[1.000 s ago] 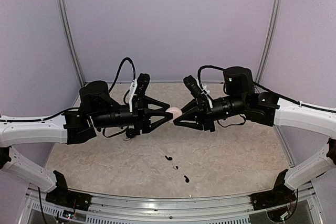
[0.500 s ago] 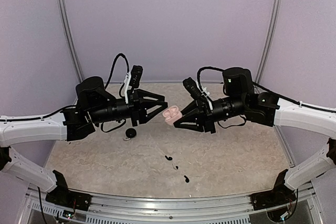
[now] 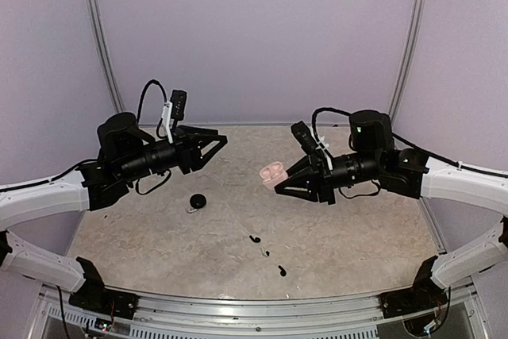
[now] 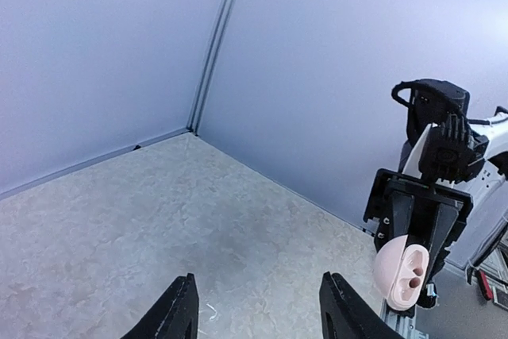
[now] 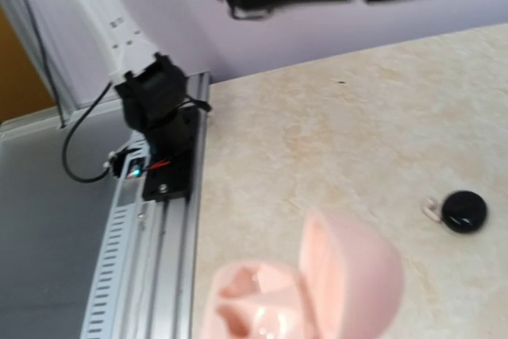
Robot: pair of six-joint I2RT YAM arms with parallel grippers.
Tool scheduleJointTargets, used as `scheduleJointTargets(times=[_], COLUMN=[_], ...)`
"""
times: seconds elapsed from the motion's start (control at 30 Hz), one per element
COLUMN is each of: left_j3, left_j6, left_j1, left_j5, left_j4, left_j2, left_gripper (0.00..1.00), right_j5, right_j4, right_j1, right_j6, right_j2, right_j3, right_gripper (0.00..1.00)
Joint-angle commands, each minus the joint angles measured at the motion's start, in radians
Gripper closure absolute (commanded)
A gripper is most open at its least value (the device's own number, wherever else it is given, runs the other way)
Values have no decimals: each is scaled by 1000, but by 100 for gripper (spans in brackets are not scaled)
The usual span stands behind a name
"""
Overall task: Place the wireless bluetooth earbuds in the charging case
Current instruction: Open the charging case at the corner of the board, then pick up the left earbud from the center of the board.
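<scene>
Pink and glossy, the charging case (image 3: 272, 173) hangs above the table (image 3: 357, 236), a little right of centre and between the two arms, pinched at the tip of the right gripper (image 3: 279, 183). The right claw is closed on it, its fingers clamping the body from both sides. The case's lid stands swung open. In the right wrist view the lid rises on the right of the body, and the two hollow wells lie on the left, facing up toward that camera. From the left wrist view the wells face toward the left arm, and the case's long axis stands close to upright there. From above, the case reads as a short oval lying roughly left to right.

Opposite it, the left gripper (image 3: 216, 148) is raised over the far left of the table, well apart from the case. Its fingers (image 4: 179, 312) are spread, with nothing between them.

Down on the table, the wireless bluetooth earbuds (image 3: 254, 238) lie near the front centre as small black specks, one nearer and to the right of the other; they are too small to tell which way they point. A black round disc (image 3: 197, 201) rests on the table left of centre, below the left gripper.
</scene>
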Motion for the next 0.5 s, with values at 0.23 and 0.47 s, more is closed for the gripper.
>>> scheduleJointTargets(times=[0.23, 0.47], left_j3=[-58, -226], left_j6=[-203, -427], left_j1=[217, 243], left_j5=[-233, -330], left_j4=[-485, -489], left_j2=[-68, -114], left_gripper=[49, 51], right_j5=[-40, -48], right_j4=[80, 103], right_j1=[-65, -72], right_j6=[32, 40], right_j2=[-53, -63], right_j3=[-66, -98], right_gripper=[100, 100])
